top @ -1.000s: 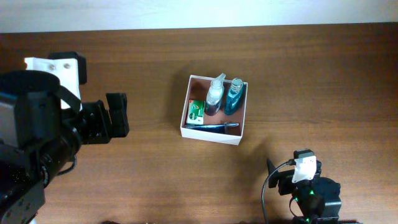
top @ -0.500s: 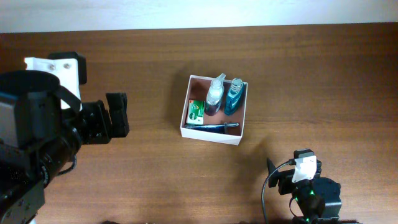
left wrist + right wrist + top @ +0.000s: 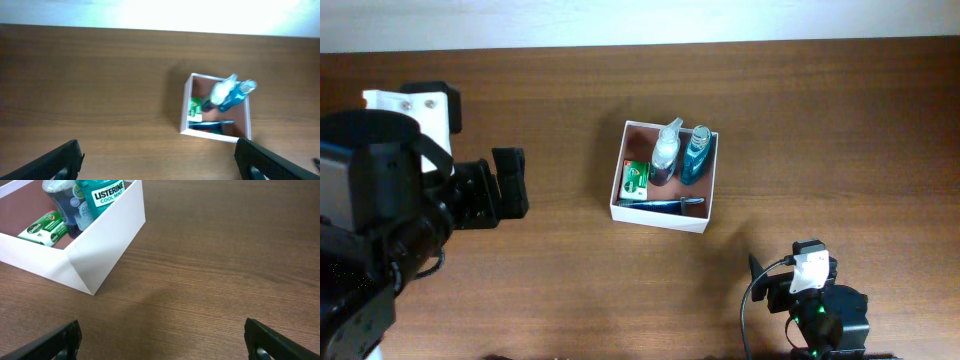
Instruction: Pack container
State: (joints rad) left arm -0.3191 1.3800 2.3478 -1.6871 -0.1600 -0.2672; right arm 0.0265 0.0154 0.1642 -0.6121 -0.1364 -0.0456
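Note:
The container (image 3: 658, 217), a square white-walled box with a reddish-brown inside, sits mid-table. It holds a green soap box (image 3: 636, 178), a clear spray bottle (image 3: 664, 155), a teal Listerine bottle (image 3: 696, 155) and a blue toothbrush (image 3: 660, 203). My left gripper (image 3: 516, 183) is open and empty, well to the left of the container. In the left wrist view the container (image 3: 185, 107) lies ahead of the open jaws (image 3: 160, 165). My right gripper (image 3: 788, 272) is open and empty near the front edge. Its wrist view shows the container's white wall (image 3: 107, 232) ahead-left of the jaws (image 3: 162, 342).
The table is dark brown wood (image 3: 820, 120). A pale wall or floor strip runs along the far edge (image 3: 640, 20). The bulky left arm (image 3: 380, 200) covers the table's left side. The right arm's base (image 3: 820, 320) sits at the front right.
The left arm has shifted very slightly to the right. The container, its contents and the right arm have not moved.

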